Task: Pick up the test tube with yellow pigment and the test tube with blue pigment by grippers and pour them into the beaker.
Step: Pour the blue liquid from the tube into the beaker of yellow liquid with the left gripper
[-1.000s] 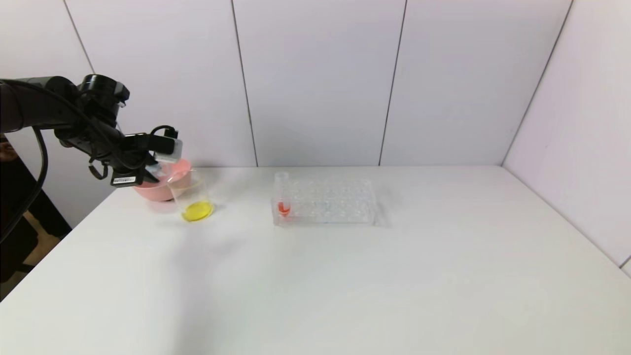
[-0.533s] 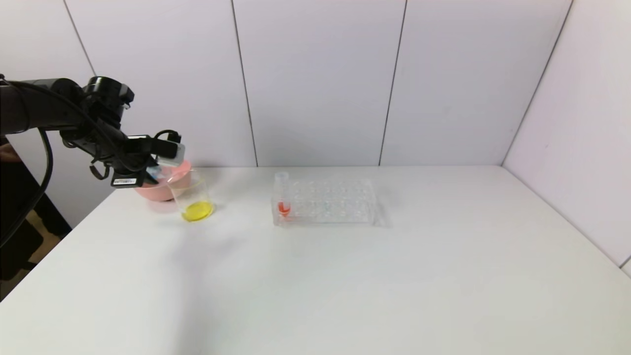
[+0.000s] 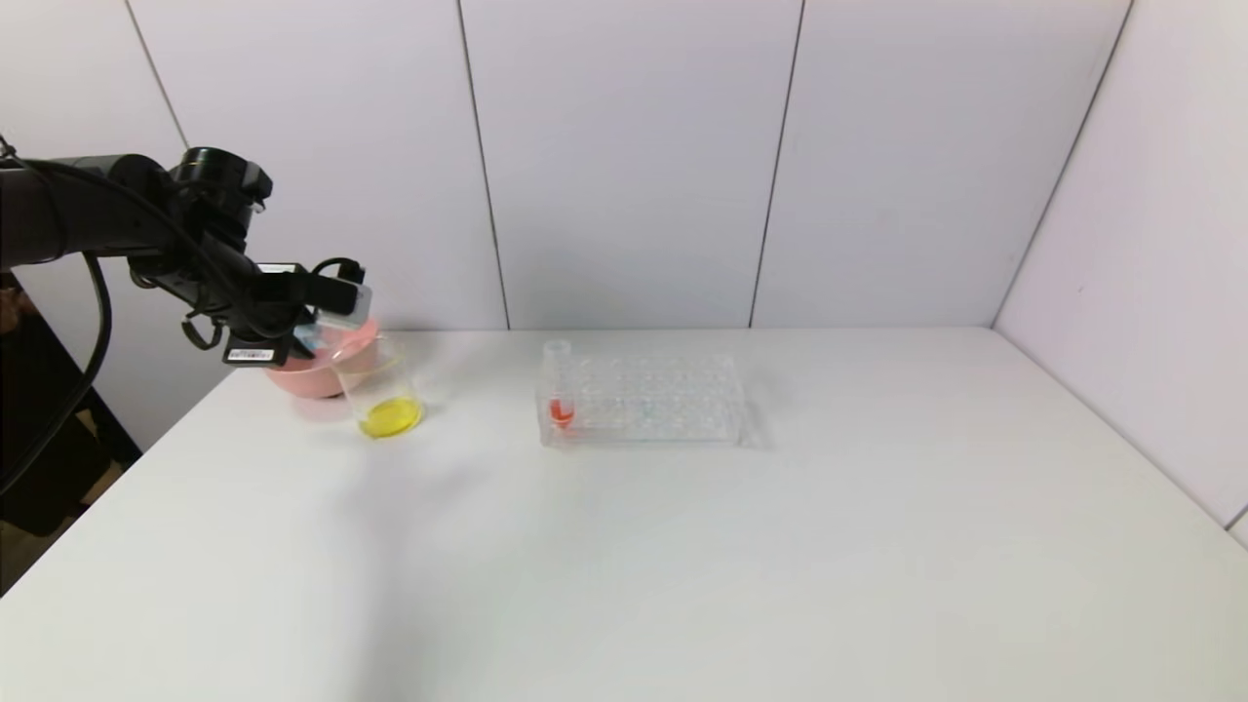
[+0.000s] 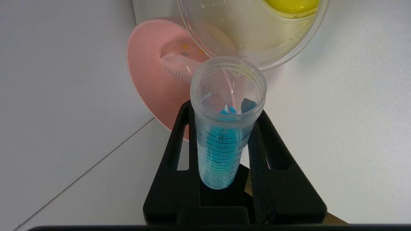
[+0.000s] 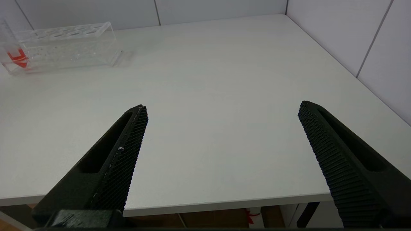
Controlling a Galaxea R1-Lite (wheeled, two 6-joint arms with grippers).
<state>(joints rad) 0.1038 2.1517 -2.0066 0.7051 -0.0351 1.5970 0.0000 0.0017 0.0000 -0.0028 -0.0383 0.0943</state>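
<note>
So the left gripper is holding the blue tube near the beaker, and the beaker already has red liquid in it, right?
Not quite. The left gripper does hold the blue tube by the beaker, but the liquid in the beaker is yellow, not red; the head view shows it.

Lighting is bright, even and diffuse across my bench (image 3: 682, 546); no hard glare. Shadows are soft: a faint one beside the tube rack (image 3: 643, 398) and a pale smear below the beaker (image 3: 382, 395). My head view is slightly soft overall. In my left wrist view the test tube with blue pigment (image 4: 224, 128) is sharp, with small highlights on its rim.
</note>
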